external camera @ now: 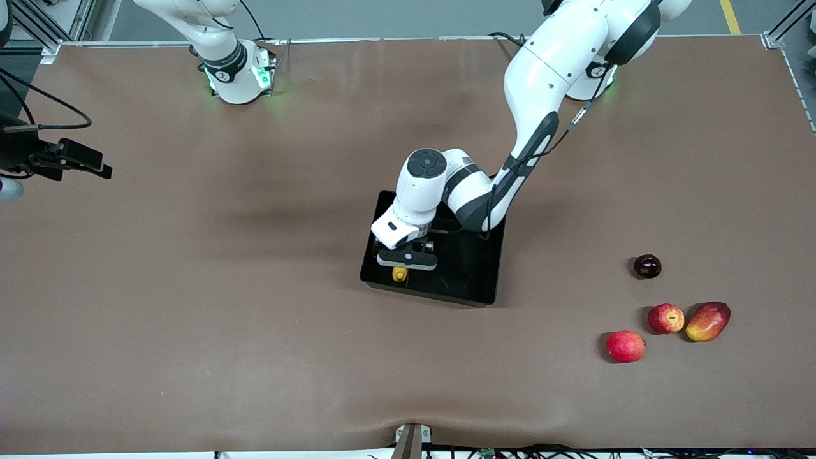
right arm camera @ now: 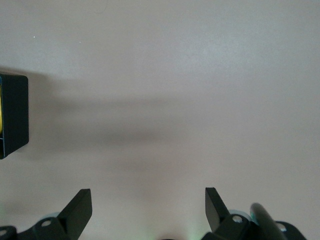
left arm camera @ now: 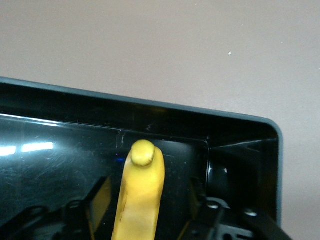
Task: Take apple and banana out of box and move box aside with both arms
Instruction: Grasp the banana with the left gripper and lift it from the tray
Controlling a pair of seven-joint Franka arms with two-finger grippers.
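Note:
The black bin (external camera: pixel 472 280) sits mid-table. My left gripper (external camera: pixel 407 260) is down inside it at the corner nearest the front camera, toward the right arm's end. The yellow banana (external camera: pixel 400 274) lies in the bin between the fingers. In the left wrist view the banana (left arm camera: pixel 142 190) has a gap to each finger (left arm camera: pixel 100 195), so my left gripper (left arm camera: pixel 148 195) is open around it, close to the bin's wall (left arm camera: pixel 150 107). The streaked red apple (external camera: pixel 666 318) lies on the table toward the left arm's end. My right gripper (external camera: pixel 95 166) waits open and empty (right arm camera: pixel 148 200) over bare table at the right arm's end.
Next to the apple lie a plain red round fruit (external camera: pixel 625 346), a red-yellow mango (external camera: pixel 707 321) and a dark round fruit (external camera: pixel 647 266). A corner of the bin (right arm camera: pixel 12 115) shows in the right wrist view. The brown cloth covers the table.

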